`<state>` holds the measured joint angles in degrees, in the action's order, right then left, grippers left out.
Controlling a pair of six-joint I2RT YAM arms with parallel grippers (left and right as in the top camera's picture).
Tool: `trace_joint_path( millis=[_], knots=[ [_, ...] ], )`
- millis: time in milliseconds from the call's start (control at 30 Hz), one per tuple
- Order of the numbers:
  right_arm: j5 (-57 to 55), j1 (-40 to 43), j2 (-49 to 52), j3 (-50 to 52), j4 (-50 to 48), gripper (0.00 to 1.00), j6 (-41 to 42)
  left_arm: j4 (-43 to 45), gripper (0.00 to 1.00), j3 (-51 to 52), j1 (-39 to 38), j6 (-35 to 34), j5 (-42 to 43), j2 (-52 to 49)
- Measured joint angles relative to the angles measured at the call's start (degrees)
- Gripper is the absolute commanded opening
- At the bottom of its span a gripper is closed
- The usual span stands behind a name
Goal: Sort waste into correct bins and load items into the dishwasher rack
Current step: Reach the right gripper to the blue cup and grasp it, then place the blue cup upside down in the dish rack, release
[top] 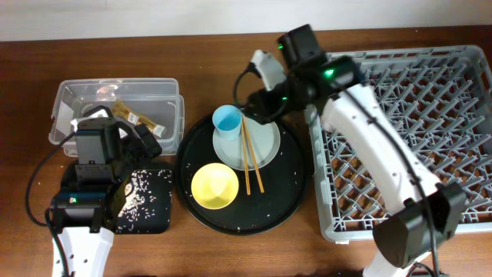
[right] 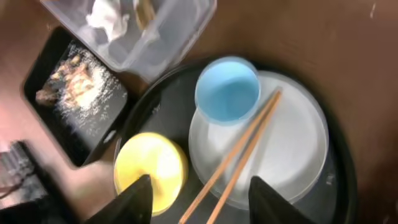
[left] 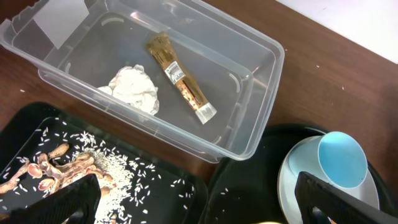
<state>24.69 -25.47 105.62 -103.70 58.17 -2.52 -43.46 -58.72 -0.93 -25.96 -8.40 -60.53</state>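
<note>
The clear tub (top: 115, 108) holds the crumpled white tissue (left: 134, 88) and the gold-brown wrapper (left: 180, 78). The black rectangular tray (top: 146, 201) holds rice crumbs and brown peanut shells. The light blue cup (top: 227, 119) and the wooden chopsticks (top: 250, 158) rest on the pale plate (top: 267, 146). The yellow bowl (top: 214, 186) sits in front of the plate. My left gripper (left: 199, 205) is open and empty above the black tray's right edge. My right gripper (right: 199, 199) is half-open, closing and still empty above the plate and chopsticks (right: 245, 155). The pink cup is out of view.
The large round black tray (top: 296, 196) carries the plate, cup and bowl, with a few crumbs on it. The grey dishwasher rack (top: 415, 138) fills the right side, partly under my right arm. Brown table shows around everything.
</note>
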Motion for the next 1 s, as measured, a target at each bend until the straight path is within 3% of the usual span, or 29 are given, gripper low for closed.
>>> trace_joint_path(
  millis=[100,267,400,433,467,533,733,833,900,967,1000],
  knots=[
    [-7.1,-6.6,-0.1,5.9,-9.7,0.40,0.0,-0.1,0.99,0.0,0.0,0.0,0.0,0.0],
    [-10.7,-11.3,0.1,22.4,-35.9,0.37,-0.2,0.0,0.99,0.0,0.0,0.0,0.0,0.0],
    [-12.4,-11.4,3.0,27.6,-44.0,0.37,-1.0,-0.1,0.99,0.0,0.0,0.0,0.0,0.0],
    [-13.8,-11.4,5.3,27.8,-43.9,0.36,-1.3,-0.1,0.99,0.0,0.0,0.0,0.0,0.0],
    [-14.6,-11.4,6.3,27.8,-43.9,0.29,-2.1,-0.1,0.99,0.0,0.0,0.0,0.0,0.0],
    [-15.4,-11.4,6.7,27.9,-43.7,0.07,-2.6,-0.1,0.99,0.0,0.0,0.0,0.0,0.0],
    [-15.9,-11.4,3.8,28.1,-42.8,0.04,-3.3,-0.1,0.99,0.0,0.0,0.0,0.0,0.0],
    [-9.7,-10.6,-13.2,28.6,-34.1,0.04,-1.7,-0.1,0.99,0.0,0.0,0.0,0.0,0.0],
    [1.6,-4.2,-24.2,28.6,-25.9,0.04,0.2,0.0,0.99,0.0,0.0,0.0,0.0,0.0],
    [12.7,6.2,-31.5,28.4,-18.2,0.04,0.5,-0.3,0.99,0.0,0.0,0.0,0.0,0.0],
    [23.5,15.0,-34.1,28.1,-12.0,0.04,-1.2,-0.3,0.99,0.0,0.0,0.0,0.0,0.0]
  ],
)
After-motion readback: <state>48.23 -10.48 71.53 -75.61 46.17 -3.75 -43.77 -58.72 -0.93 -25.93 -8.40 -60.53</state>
